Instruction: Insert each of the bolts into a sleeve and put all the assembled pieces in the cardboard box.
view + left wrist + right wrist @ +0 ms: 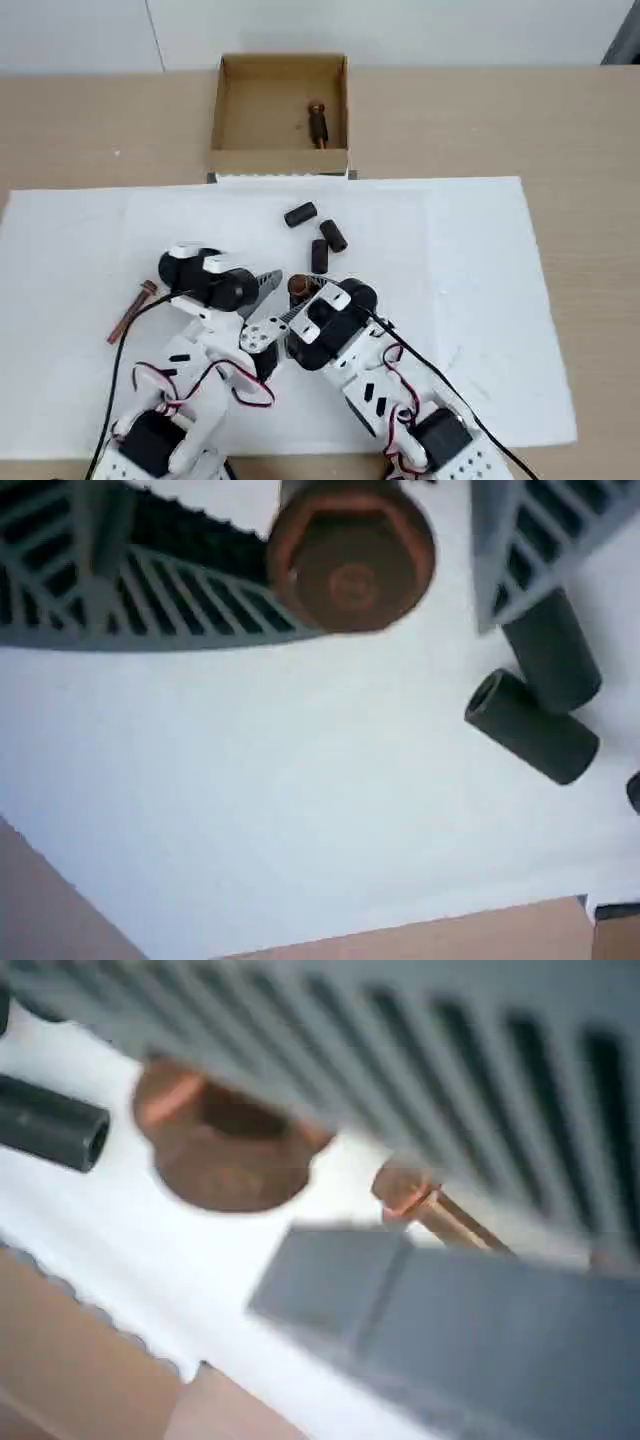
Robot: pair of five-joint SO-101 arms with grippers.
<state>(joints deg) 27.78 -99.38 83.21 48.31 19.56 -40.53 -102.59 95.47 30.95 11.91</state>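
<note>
The counter point(580, 120) carries a white sheet point(470, 300). At the sheet's far edge sits the cardboard box point(232, 110), open-topped, with one assembled piece point(318, 122) already lying inside near its right wall. At the middle of the sheet the left gripper point(272, 283) and right gripper point(312, 290) crowd almost against each other around a bolt point(350, 565) that stands roughly upright, head up. The left jaws are spread to either side of the head, with a gap showing on one side, so they pinch nothing. Whether the right jaws are pressed on the shank I cannot tell, since the shank is hidden. The main risk, as I judge it, is that crowding: a small misjudged move could bump one gripper into the other or tip the bolt, and if nothing has a firm hold on the shank it would topple and roll. The round sleeves just beyond could also be nudged and roll off line. The bolt is copper-coloured, with a hexagonal head on a round flange. A second bolt point(130, 312) of the same colour lies flat well to the left. The three sleeves point(333, 235) are short black tubes with open ends, lying on their sides just far of the grippers, two close together and one a little farther off.
</note>
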